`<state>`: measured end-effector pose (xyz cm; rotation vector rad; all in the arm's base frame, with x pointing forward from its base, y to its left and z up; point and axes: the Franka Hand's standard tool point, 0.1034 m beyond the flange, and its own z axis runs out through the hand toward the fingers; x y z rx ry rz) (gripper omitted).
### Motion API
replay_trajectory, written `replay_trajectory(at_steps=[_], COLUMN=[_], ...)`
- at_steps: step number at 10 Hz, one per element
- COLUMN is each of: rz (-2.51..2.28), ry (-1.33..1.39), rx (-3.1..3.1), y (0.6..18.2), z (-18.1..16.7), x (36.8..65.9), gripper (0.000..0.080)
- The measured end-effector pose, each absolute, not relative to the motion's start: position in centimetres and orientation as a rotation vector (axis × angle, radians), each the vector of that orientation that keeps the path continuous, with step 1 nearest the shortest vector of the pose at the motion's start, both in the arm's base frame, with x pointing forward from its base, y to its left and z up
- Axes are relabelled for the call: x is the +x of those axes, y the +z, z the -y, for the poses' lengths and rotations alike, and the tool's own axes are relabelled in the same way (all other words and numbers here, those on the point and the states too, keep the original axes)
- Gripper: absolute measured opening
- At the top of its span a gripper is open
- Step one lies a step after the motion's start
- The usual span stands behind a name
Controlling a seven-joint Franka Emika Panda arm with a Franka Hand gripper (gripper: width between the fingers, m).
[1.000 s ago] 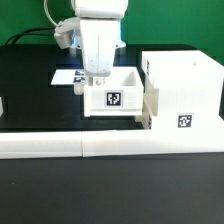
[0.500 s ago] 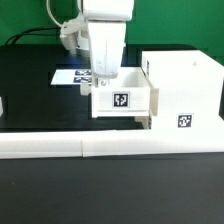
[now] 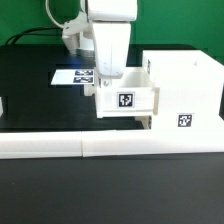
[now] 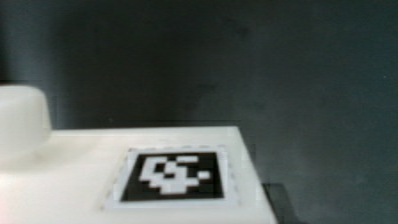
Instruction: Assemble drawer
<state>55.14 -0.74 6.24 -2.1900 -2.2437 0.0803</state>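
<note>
A small white tray [image 3: 127, 100] with a black-and-white tag on its near face sits left of the tall white box casing [image 3: 185, 95], its right end touching or nearly touching the casing. My gripper [image 3: 106, 82] reaches down onto the tray's left wall and appears shut on it; the fingertips are hidden by the wall. The wrist view shows a white tagged surface of the tray [image 4: 175, 175] and a rounded white knob-like piece [image 4: 18, 120]; no fingers show there. The casing carries a tag low on its front.
The long low white L-shaped bar [image 3: 110, 147] runs along the front of the black table. The marker board [image 3: 68, 76] lies behind my gripper. A white part [image 3: 2, 105] is cut off by the exterior view's left edge.
My gripper and the tray have moved together toward the exterior view's right, closing the gap to the casing. The casing has not moved.
</note>
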Motion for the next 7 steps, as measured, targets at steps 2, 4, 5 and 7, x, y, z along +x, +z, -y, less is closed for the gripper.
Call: replay_trajectory(at_steps=[2,4,5,7], rz=[2.237,2.234,2.233,2.242], ry=[0.079,0.081,0.082,0.085], rx=[-2.196,-2.197,-2.196,-2.185], y=[6.23,6.13,6.07,6.00], z=[0.49,0.53,0.54,0.52], x=[55.14,55.08,55.05,55.06], gripper=[0.0042,0.0042,0.0042,0.0042])
